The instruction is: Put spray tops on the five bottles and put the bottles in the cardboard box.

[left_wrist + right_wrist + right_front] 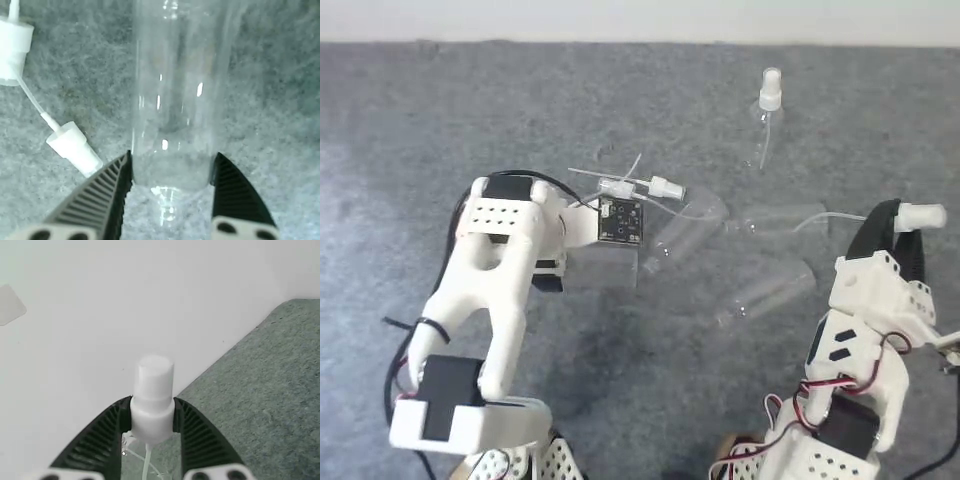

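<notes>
Grey, felt-like covering spreads over the table (pixel 400 120). Nearest, two white arms rise from the front edge. The right hand (pixel 152 405), held up above the table's right side, pinches a white spray top (pixel 152 387) by its collar. Its fingers (pixel 107 425) press against both sides, and the thin tube hangs down between them. A pale wall (pixel 100 300) stands behind it. The left hand (pixel 172 160), toward the middle of the table, is opening around a clear bottle (pixel 175 100), with one ridged finger on each side of the body. Just beside that bottle lie two loose spray tops (pixel 75 147), thin tubes trailing from them. To the right of these, three empty bottles (pixel 770 285) lie on their sides close together, between the two arms. Farthest back, well apart from the rest, one capped bottle (pixel 768 120) stands upright with a spray top already on.
</notes>
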Controlling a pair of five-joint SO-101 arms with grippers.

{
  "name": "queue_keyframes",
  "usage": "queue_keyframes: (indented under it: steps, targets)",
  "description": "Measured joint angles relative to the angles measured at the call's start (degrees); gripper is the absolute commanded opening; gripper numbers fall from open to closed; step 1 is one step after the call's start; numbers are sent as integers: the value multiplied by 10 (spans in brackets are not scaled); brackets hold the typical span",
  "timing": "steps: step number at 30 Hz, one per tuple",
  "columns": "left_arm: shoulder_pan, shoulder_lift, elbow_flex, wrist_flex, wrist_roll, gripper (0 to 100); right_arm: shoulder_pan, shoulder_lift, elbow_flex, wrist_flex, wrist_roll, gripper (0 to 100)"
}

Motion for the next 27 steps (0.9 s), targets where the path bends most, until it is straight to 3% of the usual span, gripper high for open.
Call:
queue_keyframes:
  steps: [9,17,22,27]
  targets:
    - [-3,-1,-18,0,19,257,0,0,0,0,0,6]
    - [-3,-1,-78,33,110,243,0,0,0,0,0,6]
    - [5,-1,-146,112,223,199,0,0,0,0,0,6]
    - [7,-1,-157,128,388,196,0,0,0,0,0,6]
